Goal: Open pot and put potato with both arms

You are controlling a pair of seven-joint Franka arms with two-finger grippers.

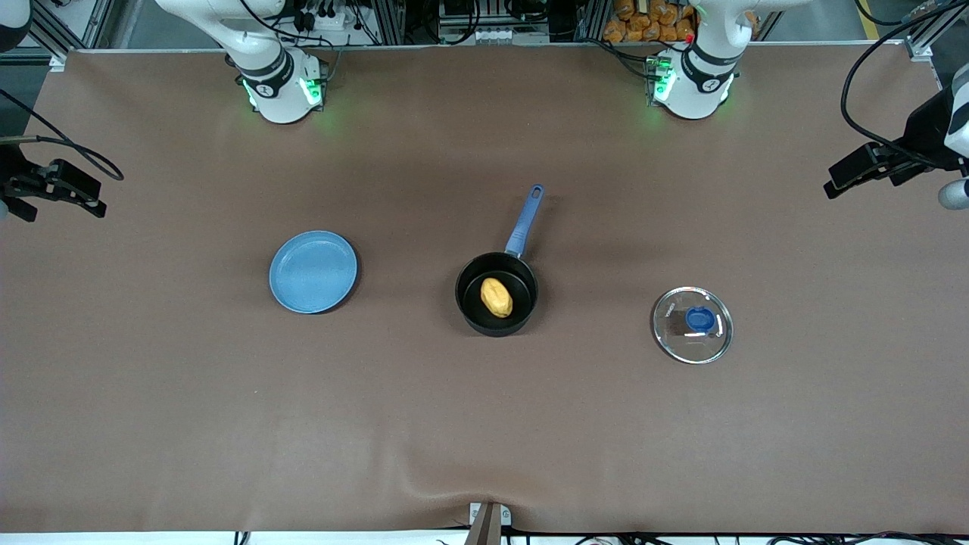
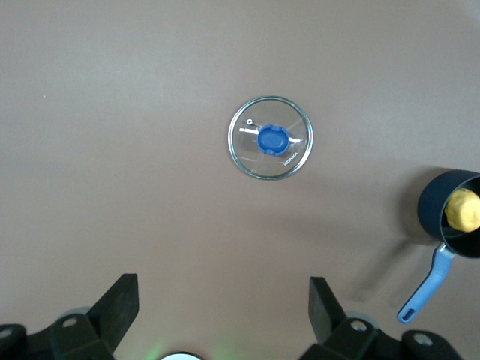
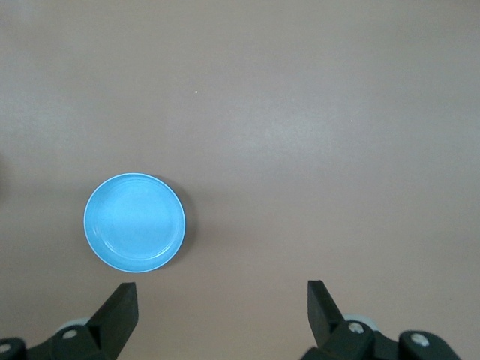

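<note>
Brown bench [image 1: 151,424]: potato [image 1: 496,297] in pot [image 1: 496,294], lid [image 1: 692,325] off.
Left tool [image 2: 223,315], right tool [image 3: 222,315] open, empty; task looks complete.

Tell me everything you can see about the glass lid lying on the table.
The lid is a round disc of clear glass with a thin metal-looking rim and a blue knob at its middle, some small print beside the knob. It is off the pot and lies flat on the brown table, knob up, apart from the pot, toward the left arm's end and slightly nearer the front camera than the pot. Nothing touches it but the table; neither tool is near it.
</note>
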